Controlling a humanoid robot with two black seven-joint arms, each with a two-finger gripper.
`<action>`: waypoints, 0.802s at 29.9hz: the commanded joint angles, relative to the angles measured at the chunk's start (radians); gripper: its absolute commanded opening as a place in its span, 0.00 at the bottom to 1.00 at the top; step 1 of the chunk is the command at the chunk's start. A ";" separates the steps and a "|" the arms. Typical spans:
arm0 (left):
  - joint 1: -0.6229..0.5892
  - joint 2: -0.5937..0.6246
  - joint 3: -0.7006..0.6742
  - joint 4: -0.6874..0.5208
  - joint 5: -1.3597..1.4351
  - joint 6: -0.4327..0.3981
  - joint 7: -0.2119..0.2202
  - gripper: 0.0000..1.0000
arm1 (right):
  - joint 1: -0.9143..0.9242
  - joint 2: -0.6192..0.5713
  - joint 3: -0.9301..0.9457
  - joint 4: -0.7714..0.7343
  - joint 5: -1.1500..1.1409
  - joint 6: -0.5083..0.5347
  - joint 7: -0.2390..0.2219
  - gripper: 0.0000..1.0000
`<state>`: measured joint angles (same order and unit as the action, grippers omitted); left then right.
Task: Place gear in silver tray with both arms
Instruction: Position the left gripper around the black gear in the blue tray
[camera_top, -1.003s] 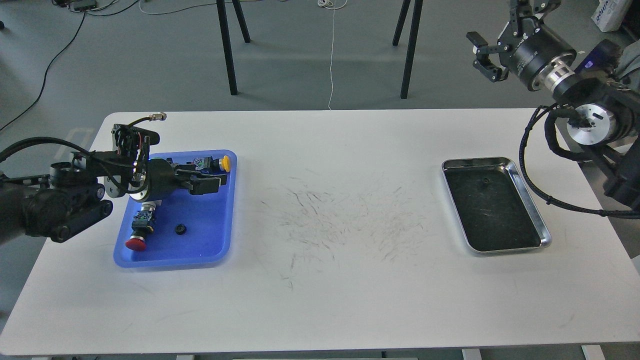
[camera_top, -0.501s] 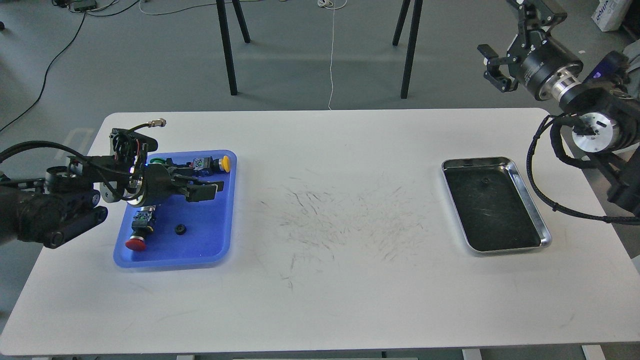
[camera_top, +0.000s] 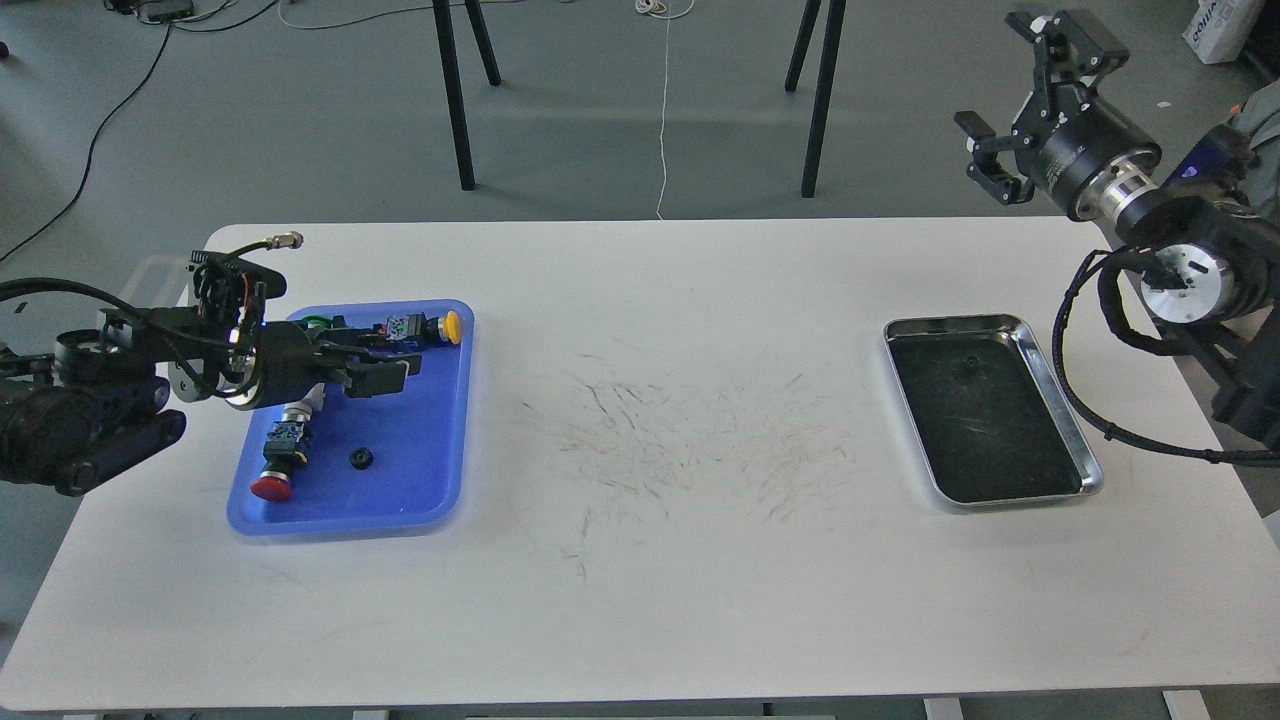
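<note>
grey floor, white table

You've got a white table, scuffed with dark scratch marks mid-surface. Blue plastic tray sits on its left side, silver tray on its right, well apart. Both lie flat, near the far half.
</note>
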<state>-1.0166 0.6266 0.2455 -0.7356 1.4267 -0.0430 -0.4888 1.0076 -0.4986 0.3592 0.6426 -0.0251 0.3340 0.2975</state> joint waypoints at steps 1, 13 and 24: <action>-0.003 0.053 -0.002 -0.045 0.006 0.000 0.000 0.99 | -0.032 -0.003 0.001 0.002 -0.001 0.000 0.000 0.98; -0.013 0.176 -0.003 -0.200 0.146 0.002 0.000 0.98 | -0.064 -0.001 0.009 0.000 -0.001 -0.001 0.003 0.98; 0.038 0.170 0.002 -0.208 0.213 0.181 0.000 0.84 | -0.089 -0.003 0.009 0.000 -0.001 -0.001 0.003 0.98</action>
<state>-1.0029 0.7984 0.2456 -0.9434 1.6122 0.0622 -0.4886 0.9272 -0.5008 0.3676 0.6428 -0.0257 0.3329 0.3008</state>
